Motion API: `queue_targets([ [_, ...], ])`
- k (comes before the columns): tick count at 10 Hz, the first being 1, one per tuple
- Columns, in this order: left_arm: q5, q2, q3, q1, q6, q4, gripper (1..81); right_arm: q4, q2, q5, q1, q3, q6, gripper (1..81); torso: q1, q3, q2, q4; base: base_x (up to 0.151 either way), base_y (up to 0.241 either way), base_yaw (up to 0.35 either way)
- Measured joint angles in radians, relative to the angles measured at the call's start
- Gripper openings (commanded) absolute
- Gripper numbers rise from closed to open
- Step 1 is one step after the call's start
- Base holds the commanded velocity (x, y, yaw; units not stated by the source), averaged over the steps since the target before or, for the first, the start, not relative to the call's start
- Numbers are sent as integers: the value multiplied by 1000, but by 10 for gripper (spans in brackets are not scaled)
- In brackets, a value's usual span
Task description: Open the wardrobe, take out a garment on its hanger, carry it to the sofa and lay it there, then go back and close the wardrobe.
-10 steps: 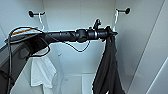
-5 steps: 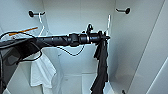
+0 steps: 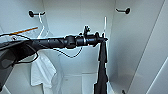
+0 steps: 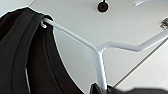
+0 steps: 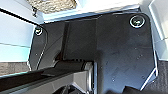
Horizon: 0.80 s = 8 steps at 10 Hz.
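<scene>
The wardrobe stands open; the step in hand is taking out the garment. Going left to right in the head view: a white shirt hangs at 8 o'clock on its own hanger, below a wall hook at 11 o'clock. The left gripper, just right of centre, is clamped on the neck of the hanger. The garment hangs limp below it toward 5 o'clock. Judged next: withdraw the hanger clear of the wardrobe's side panels. The right gripper is open.
</scene>
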Motion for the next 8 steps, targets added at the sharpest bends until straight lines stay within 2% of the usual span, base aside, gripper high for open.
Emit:
queue_targets([
  [2,0,0,4,10,0,1,10,0,0,0,0,1,0,811,0,0,0,0,-33,0,0],
  [8,-3,4,10,10,0,2,10,0,0,9,0,4,3,811,0,0,1,0,-86,0,0],
])
